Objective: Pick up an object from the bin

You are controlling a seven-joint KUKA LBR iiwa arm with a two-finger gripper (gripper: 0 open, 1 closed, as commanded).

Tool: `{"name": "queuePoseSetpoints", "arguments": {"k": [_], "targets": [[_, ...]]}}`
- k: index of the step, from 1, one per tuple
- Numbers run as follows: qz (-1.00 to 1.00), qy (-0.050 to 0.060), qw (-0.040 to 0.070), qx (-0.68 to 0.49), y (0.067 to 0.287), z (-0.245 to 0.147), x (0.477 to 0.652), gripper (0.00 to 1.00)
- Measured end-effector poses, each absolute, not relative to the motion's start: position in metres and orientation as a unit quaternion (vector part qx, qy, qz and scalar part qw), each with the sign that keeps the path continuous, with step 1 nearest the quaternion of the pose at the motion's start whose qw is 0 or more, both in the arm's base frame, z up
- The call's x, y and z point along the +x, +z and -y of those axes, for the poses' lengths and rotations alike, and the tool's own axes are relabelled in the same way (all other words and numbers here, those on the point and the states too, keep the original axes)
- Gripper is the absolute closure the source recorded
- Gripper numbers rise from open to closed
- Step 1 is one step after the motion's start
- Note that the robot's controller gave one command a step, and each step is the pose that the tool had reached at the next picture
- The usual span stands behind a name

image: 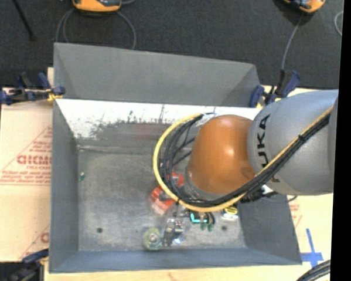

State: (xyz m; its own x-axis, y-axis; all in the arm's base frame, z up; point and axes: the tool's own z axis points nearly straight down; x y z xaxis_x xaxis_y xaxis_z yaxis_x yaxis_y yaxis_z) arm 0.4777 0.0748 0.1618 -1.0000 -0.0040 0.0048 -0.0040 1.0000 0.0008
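The claw (pixel 174 228) hangs low in the bin (pixel 101 221), likely to grab; a round pale thing (pixel 152 240) lies just beside it; a red thing (pixel 158 198) near; clamped or apart, I cannot tell

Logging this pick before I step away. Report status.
Gripper low at bin front centre, grasp state unreadable. Red piece just view-left of it, round greenish disc near front wall. Small green bits crowd its right.

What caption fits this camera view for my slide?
KUKA gripper low in the grey bin, near a red piece and a round greenish thing.
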Motion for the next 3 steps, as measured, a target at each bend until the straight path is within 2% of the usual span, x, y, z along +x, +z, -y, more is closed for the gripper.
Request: {"name": "queuePoseSetpoints", "arguments": {"k": [1, 2, 3], "targets": [[1.0, 0.001, 0.002, 0.025, 0.1, -0.059, 0.475, 0.0], [0.999, 0.001, 0.001, 0.054, 0.096, -0.048, 0.479, 0.0], [0.998, -0.002, -0.007, 0.057, 0.074, -0.037, 0.483, 0.0]]}}
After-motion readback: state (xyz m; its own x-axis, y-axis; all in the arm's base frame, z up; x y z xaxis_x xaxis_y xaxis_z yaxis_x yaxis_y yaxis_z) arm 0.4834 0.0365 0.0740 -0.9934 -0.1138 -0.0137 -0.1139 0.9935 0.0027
